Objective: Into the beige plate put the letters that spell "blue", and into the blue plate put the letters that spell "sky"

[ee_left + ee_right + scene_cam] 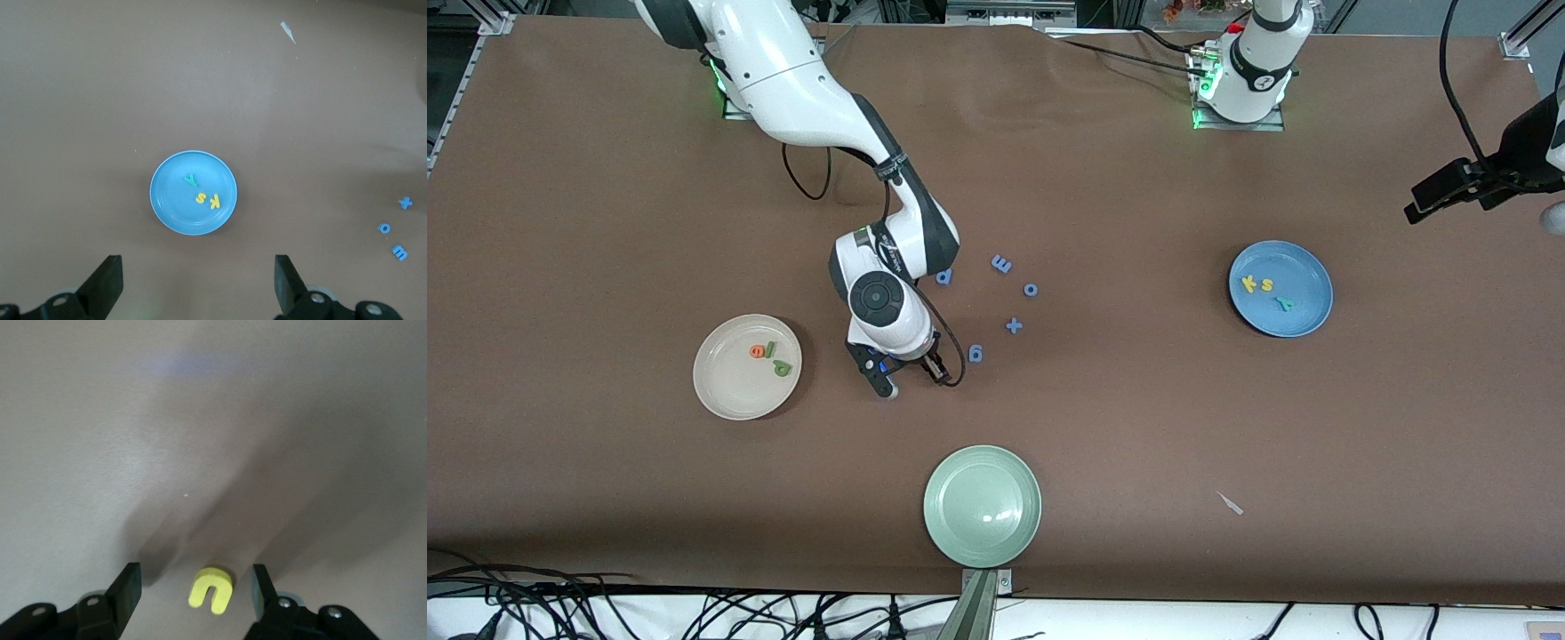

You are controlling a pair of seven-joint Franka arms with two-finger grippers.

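My right gripper [911, 380] is low over the table between the beige plate [729, 391] and the loose blue letters. It is open, and the yellow "u" [212, 589] lies flat on the table between its fingers [127, 587], touching neither. In the beige plate lie the orange "e" [758, 351], a thin green bar [770, 348] and the green "b" [783, 365]. The blue plate [1303, 311] holds the yellow "k" [1249, 284], yellow "s" [1266, 286] and teal "y" [1285, 303]. My left gripper [198, 267] waits open and empty, high beside the blue plate [173, 207].
Several all-blue letters and a plus sign [1014, 325] lie scattered beside the right gripper, one [975, 354] very close to it. A pale green plate [982, 506] sits near the front edge. A small white scrap [1231, 503] lies nearer the camera than the blue plate.
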